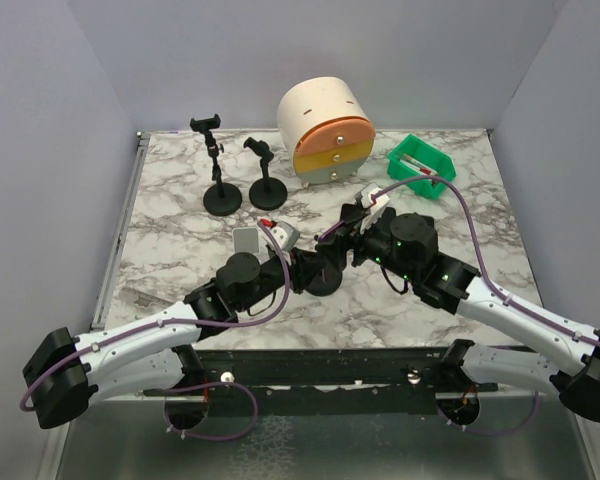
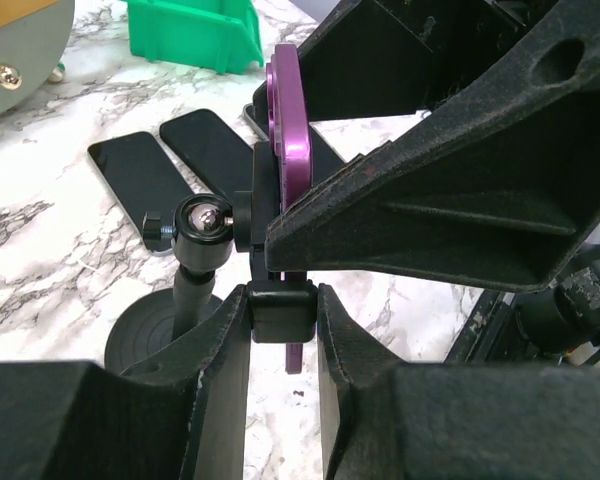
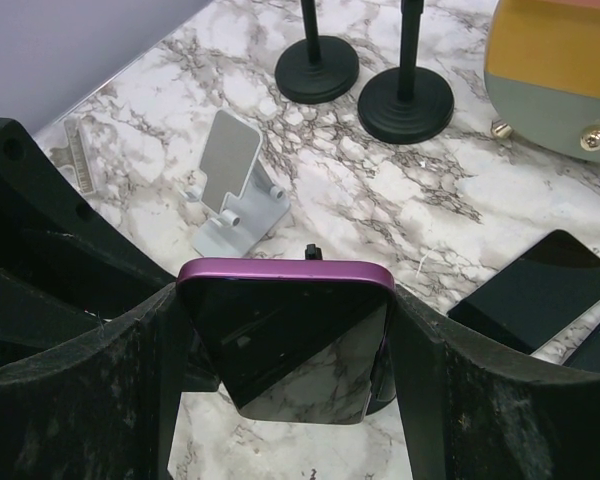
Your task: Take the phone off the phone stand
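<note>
1. Marbled surface [image 1: 165, 245] is crowded near the work: three spare phones [image 2: 130, 180] lie flat just behind the stand [image 2: 187, 292], and a white holder [image 3: 230, 190] sits close by. Anything I drop or knock lands among them.
2. My right end effector [image 3: 290, 300] is closed about the phone [image 3: 285, 350], one finger on each long edge. The phone stands upright with its lower part seated in the clamp [image 2: 280, 300], so I judge it not yet free.
3. My left end effector [image 2: 283, 330] is nearly shut, pinching the small lower block of the clamp. That is a narrow hold. If it slips as I pull, the stand may rise with the phone or tip on its round base [image 2: 145, 340].
4. The head turns on a ball joint [image 2: 205, 220]. If I pull off the clamp's own line, the head may swivel and the phone bind instead of sliding out.
5. The phone's edges look smooth and thin. Should the clamp grip harder than I do, my right fingers [image 3: 450, 380] could skid and the phone fall, likely onto the spare phones.
6. My two end effectors are crowded together, the right finger just above the left. A lift that swings sideways could rub one on the other or nudge the stand.
</note>
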